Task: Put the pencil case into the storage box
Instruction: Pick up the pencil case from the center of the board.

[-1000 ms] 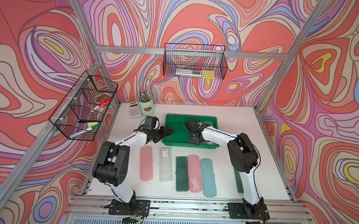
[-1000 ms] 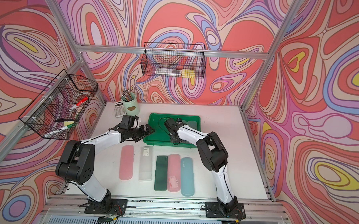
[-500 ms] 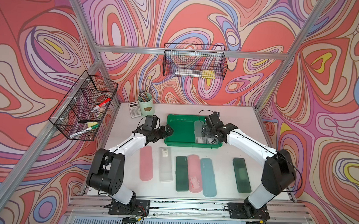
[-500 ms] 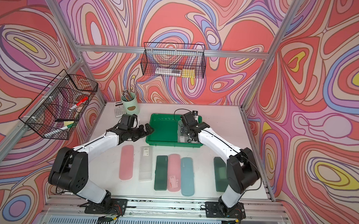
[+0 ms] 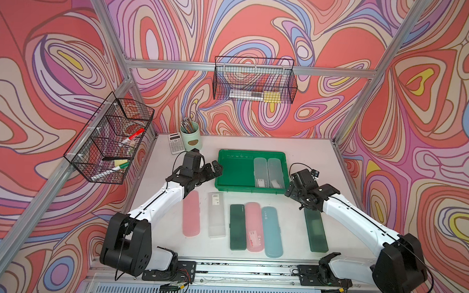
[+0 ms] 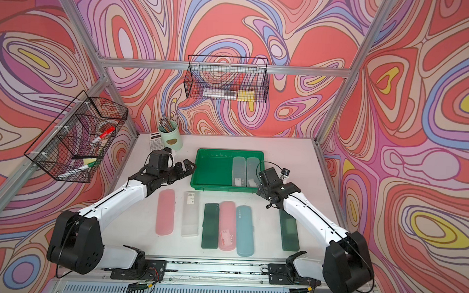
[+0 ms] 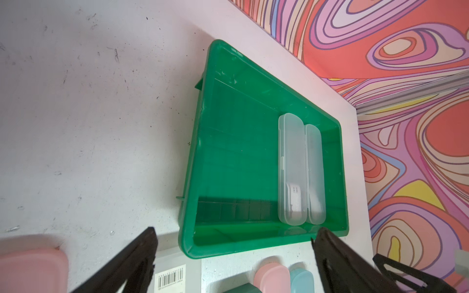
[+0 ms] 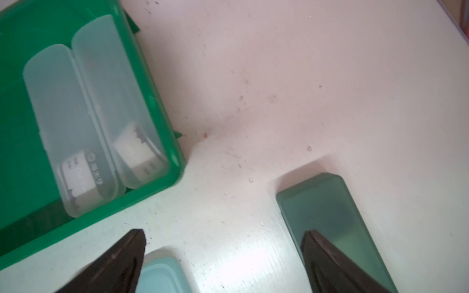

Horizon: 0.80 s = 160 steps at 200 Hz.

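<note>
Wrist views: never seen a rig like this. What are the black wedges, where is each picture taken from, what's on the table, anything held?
Two robot arms each end in a claw. The wide pictures come from two overhead cameras; the close ones from a camera on each wrist, where the black wedges are that claw's fingers. The left claw and right claw are both open, holding nothing. The green storage box holds two clear pencil cases. Six more cases lie on the table in front of it, the lone dark green case nearest the right claw.
</note>
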Each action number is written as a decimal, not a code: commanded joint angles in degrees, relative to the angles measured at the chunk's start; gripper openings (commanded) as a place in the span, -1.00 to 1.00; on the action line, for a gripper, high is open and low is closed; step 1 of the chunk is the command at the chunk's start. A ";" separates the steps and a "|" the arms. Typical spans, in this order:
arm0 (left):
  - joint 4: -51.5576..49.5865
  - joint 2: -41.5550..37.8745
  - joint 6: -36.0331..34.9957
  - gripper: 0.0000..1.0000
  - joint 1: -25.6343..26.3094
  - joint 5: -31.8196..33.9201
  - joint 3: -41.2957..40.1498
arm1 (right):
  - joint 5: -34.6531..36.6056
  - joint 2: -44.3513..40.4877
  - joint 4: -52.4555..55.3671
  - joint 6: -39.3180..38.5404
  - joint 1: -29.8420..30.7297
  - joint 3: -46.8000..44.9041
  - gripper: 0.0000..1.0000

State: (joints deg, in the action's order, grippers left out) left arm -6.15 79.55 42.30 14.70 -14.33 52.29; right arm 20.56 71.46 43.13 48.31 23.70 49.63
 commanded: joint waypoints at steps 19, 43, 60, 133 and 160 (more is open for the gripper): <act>2.02 -1.01 2.25 0.99 3.82 2.34 -0.27 | 0.52 -7.47 4.90 6.58 -3.01 -7.12 0.97; -2.36 2.38 0.28 0.99 8.19 3.48 3.71 | -1.82 -11.23 2.95 5.97 -5.80 -11.48 0.96; 0.58 1.72 2.00 0.99 10.43 4.86 2.61 | -4.15 -11.33 1.51 5.83 -7.03 -13.30 0.96; 5.84 5.09 9.02 0.99 18.65 12.64 4.21 | -15.09 -9.40 -10.79 2.51 -7.88 -20.16 0.96; 2.78 4.84 10.43 0.98 23.73 20.21 6.35 | -17.86 -12.45 -14.46 2.19 -7.88 -22.48 0.96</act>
State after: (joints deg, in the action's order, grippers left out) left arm -2.11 84.20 50.13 34.74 -2.46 55.64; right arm 9.67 60.62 33.52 51.24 16.08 30.48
